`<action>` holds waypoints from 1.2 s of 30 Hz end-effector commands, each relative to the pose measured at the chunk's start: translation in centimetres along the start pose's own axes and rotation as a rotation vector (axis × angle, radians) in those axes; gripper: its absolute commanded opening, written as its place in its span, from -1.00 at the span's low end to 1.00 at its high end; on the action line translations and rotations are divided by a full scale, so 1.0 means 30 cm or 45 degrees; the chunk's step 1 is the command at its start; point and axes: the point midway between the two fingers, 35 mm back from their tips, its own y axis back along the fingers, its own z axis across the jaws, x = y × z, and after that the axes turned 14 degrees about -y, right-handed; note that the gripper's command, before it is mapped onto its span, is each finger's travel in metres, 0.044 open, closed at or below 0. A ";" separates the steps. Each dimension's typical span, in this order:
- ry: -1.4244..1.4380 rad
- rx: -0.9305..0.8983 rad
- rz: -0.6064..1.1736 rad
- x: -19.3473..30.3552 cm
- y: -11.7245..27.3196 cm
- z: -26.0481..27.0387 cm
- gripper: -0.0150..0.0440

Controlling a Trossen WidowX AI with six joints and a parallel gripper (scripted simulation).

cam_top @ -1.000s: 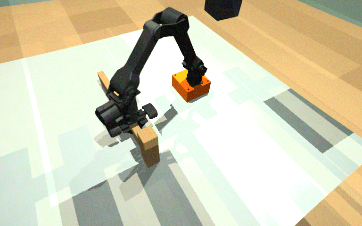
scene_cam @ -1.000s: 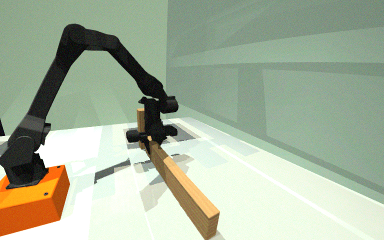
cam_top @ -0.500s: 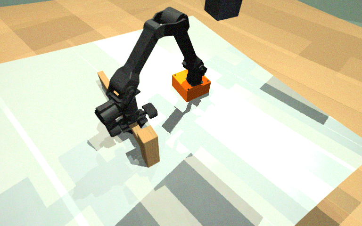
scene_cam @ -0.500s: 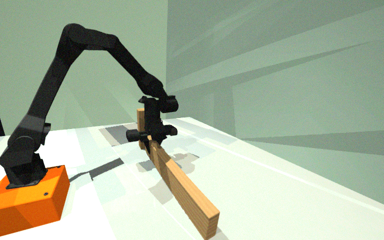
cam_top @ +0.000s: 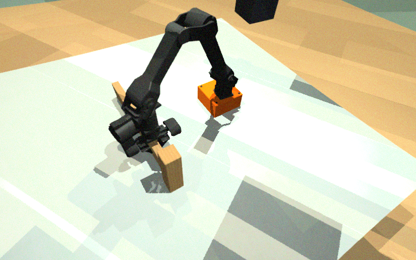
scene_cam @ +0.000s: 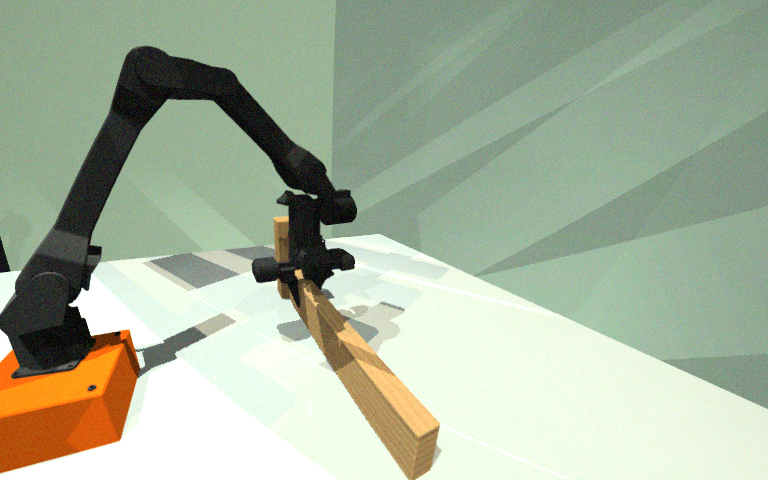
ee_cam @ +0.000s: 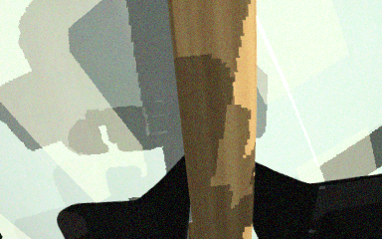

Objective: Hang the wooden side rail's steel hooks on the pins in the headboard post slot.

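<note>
The wooden side rail (cam_top: 118,91) (scene_cam: 385,379) (ee_cam: 214,100) runs from the headboard post to its far end, which lies low at or on the table. The post (cam_top: 174,168) (scene_cam: 281,243) stands upright on the table; the rail's near end is at its face, on the slot side. My gripper (cam_top: 151,143) (scene_cam: 298,277) (ee_cam: 208,157) is shut on the rail near the post, with one finger on each side. The steel hooks, the pins and the slot are hidden, so I cannot tell whether the hooks sit on the pins.
The orange base (cam_top: 206,102) (scene_cam: 56,418) carries the arm, to one side of the rail. A dark block (cam_top: 255,10) shows at the top of the top view. Strong patterned shadows lie over the white table top (cam_top: 291,147) (scene_cam: 538,384).
</note>
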 end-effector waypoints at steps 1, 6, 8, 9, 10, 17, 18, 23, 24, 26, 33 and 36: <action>-0.012 -0.010 0.003 0.002 0.014 0.007 -0.49; -0.012 -0.010 0.003 0.002 0.017 0.007 -0.49; -0.012 -0.010 0.003 0.002 0.018 0.007 -0.49; -0.012 -0.010 0.003 0.002 0.019 0.007 -0.49; -0.012 -0.010 0.003 0.002 0.019 0.007 -0.49; -0.012 -0.010 0.003 0.002 0.023 0.007 -0.49; -0.012 -0.010 0.003 0.002 0.024 0.007 -0.49; -0.012 -0.010 0.003 0.002 0.027 0.007 -0.49; -0.012 -0.010 0.003 0.002 0.027 0.007 -0.49; -0.012 -0.010 0.003 0.002 0.028 0.007 -0.49; -0.012 -0.010 0.003 0.002 0.032 0.007 -0.49; -0.012 -0.010 0.003 0.002 0.034 0.007 -0.49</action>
